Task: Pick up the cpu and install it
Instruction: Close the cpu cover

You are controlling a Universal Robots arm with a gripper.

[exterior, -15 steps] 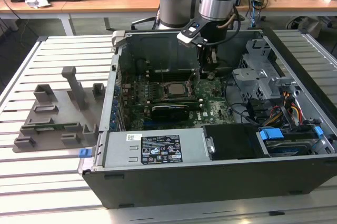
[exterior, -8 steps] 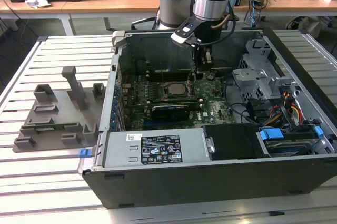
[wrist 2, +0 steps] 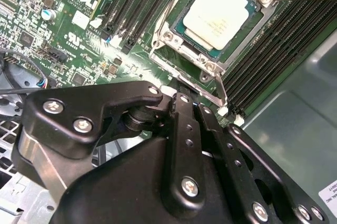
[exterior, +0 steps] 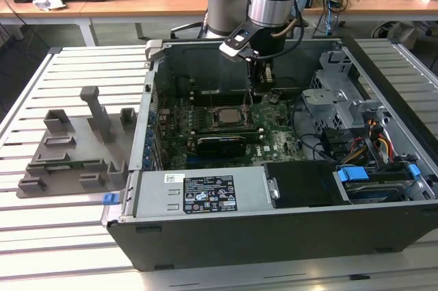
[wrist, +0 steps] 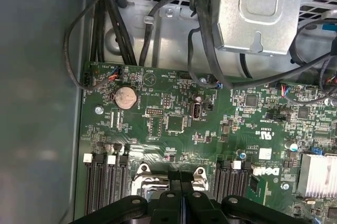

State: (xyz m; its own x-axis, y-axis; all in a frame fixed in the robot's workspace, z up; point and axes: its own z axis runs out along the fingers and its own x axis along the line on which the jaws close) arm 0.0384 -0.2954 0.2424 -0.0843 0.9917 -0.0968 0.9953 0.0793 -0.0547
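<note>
Second wrist view: small square silver-topped cpu (wrist 2: 216, 16) with a thin green rim lies flat, shiny face up, seated in the square metal socket frame (wrist 2: 167, 36). It's square, so no long axis. Its sides run parallel to the black memory slots (wrist 2: 263, 50) flanking the frame, tight on both sides. My black claw (wrist 2: 183, 103) has its fingers pressed together, nothing between them, just beside the thin wire lever (wrist 2: 221, 90). Exterior view: cpu at 8 o'clock of my tips. Matte green board (wrist: 174, 103), smooth grey case wall (wrist: 37, 103) near.
</note>
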